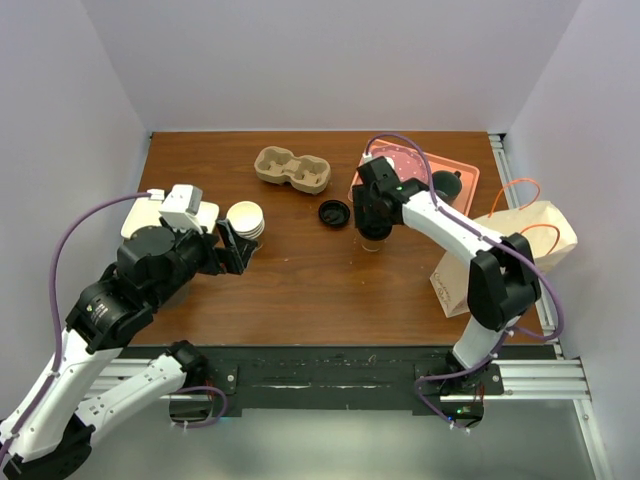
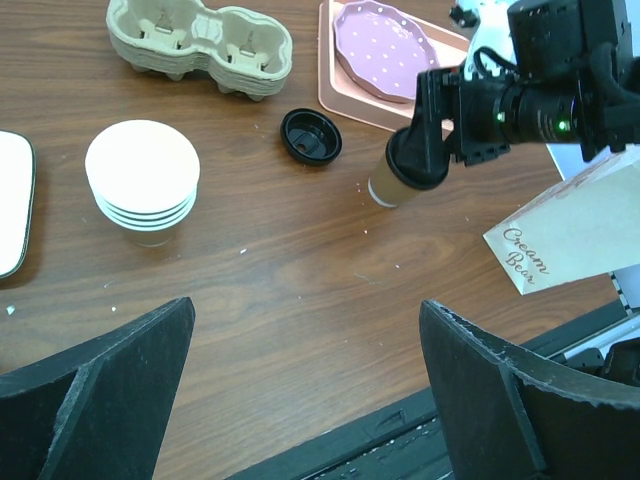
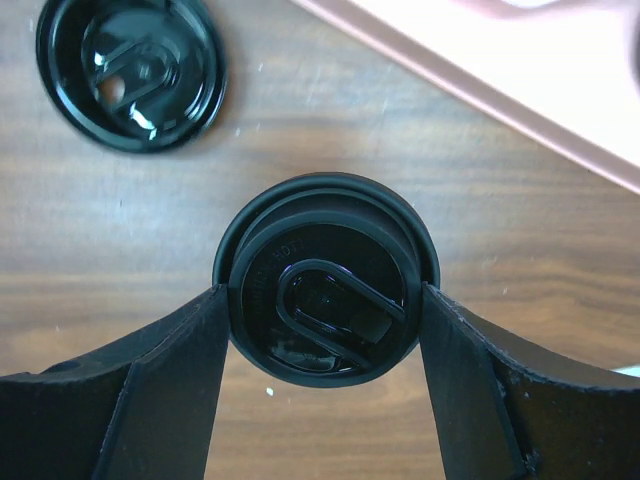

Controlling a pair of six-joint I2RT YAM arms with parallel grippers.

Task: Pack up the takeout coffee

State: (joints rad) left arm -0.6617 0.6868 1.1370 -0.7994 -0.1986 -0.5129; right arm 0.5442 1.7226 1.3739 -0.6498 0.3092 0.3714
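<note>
We see the right tool (image 1: 372,230) clamped on the takeout coffee (image 2: 383,186), fingers (image 3: 150,390) pressing both sides of its black lid from above. Cup's on the desk (image 2: 300,260), just beside the pink tray (image 2: 332,92), w/ a purple dotted plate (image 2: 385,45) in it. Loose lid (image 2: 311,136) lies nearby. Left tool (image 2: 308,310) hangs wide open, nothing in it, near the white cup stack (image 2: 142,180).

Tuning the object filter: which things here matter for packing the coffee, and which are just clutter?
Job: coffee cup, clamped in the right gripper; probably the paper bag or cup carrier as packing.
Lying about: stack of white cups, loose lid, pink tray, purple plate.
</note>
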